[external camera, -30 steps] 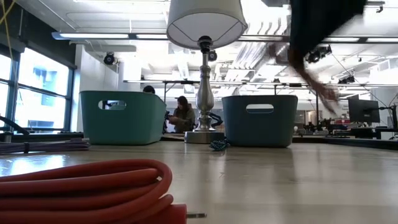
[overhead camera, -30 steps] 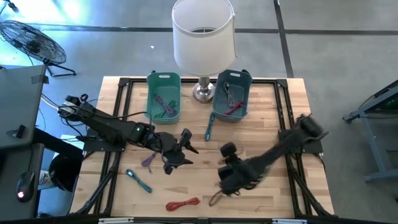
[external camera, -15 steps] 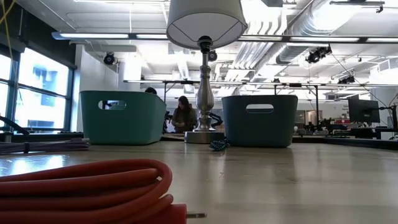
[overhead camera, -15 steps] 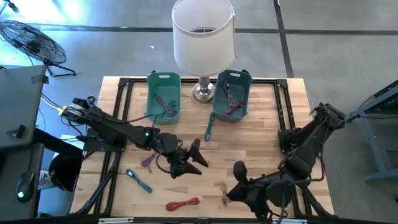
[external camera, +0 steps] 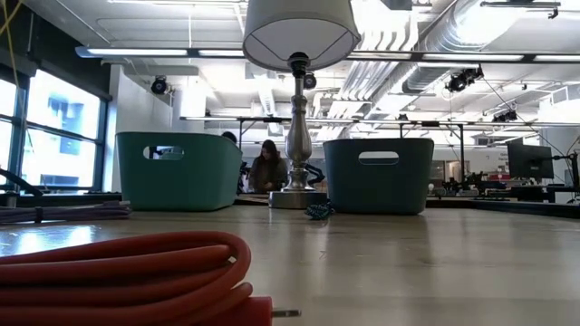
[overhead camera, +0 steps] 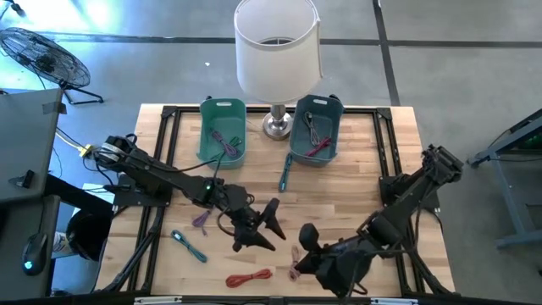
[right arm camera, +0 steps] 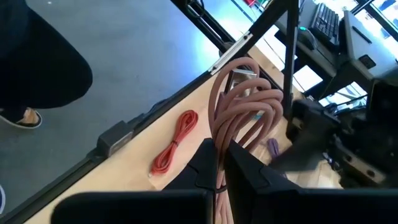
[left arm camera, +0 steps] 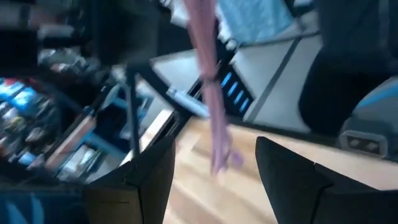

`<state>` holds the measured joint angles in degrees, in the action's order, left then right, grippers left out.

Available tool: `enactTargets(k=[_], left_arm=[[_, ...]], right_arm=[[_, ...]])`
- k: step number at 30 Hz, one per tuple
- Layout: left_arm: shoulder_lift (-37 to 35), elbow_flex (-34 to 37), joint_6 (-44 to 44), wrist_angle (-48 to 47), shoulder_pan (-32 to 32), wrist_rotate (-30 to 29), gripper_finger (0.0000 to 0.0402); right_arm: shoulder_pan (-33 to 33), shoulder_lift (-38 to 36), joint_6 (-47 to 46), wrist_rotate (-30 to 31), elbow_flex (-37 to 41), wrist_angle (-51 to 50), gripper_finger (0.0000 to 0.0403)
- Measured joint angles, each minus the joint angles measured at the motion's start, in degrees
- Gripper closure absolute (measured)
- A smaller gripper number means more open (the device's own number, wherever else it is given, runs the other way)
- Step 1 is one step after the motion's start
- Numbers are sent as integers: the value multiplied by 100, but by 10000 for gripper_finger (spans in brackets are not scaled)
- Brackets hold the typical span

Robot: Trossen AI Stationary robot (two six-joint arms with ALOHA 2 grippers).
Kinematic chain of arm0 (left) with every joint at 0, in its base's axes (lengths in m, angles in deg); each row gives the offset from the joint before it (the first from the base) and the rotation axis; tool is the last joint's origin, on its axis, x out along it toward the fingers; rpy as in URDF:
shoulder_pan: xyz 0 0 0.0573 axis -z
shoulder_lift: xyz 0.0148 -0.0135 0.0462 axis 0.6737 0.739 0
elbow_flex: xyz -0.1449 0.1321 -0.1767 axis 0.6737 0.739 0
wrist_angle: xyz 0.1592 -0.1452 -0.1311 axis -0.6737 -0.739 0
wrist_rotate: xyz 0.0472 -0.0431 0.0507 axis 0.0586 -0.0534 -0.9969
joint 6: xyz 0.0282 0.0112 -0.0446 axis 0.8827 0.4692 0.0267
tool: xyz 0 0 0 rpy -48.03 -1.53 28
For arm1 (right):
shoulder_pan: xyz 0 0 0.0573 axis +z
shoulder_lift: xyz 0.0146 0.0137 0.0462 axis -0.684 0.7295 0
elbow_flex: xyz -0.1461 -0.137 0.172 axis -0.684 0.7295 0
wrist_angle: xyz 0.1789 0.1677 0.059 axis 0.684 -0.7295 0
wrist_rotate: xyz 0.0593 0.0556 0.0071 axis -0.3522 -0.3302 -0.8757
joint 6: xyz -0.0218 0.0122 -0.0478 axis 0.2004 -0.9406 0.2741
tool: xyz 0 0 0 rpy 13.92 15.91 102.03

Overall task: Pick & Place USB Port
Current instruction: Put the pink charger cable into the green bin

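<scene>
Pink cable: hanging coiled in the right hand's pinch, over the worktop's 6 o'clock edge, just at 3 o'clock of the red cable.
Right hand: fingers closing on the pink cable's loops; sitting high over the worktop near 6 o'clock, forearm stretching off toward 3 o'clock.
Left hand: fingers standing wide apart, gripping nothing; hovering mid-worktop at about 7 o'clock of the lamp base.
Red cable: lying bundled at the 6 o'clock edge, filling the near foreground in the low view.
Purple cable: resting at 9 o'clock of the left hand.
Blue cable: lying toward 8 o'clock, near the worktop's rail.
Light teal bin: sitting at 11 o'clock, holding a purple bundle.
Dark teal bin: sitting at 1 o'clock, holding red and grey cables.
Lamp: standing between the bins at 12 o'clock.
Teal cable: lying just below the dark teal bin.
</scene>
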<state>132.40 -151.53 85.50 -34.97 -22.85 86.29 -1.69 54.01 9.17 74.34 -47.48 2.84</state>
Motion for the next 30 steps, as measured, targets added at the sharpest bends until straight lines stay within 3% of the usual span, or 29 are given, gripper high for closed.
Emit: enactTargets(k=[6, 30], left_arm=[[94, 5, -89, 157, 2, 550, 183], [534, 4, -377, 228, 0, 415, 183]], right_arm=[[-139, 7, 42, -53, 0, 13, 397], [-738, 363, 446, -841, -4, 475, 397]])
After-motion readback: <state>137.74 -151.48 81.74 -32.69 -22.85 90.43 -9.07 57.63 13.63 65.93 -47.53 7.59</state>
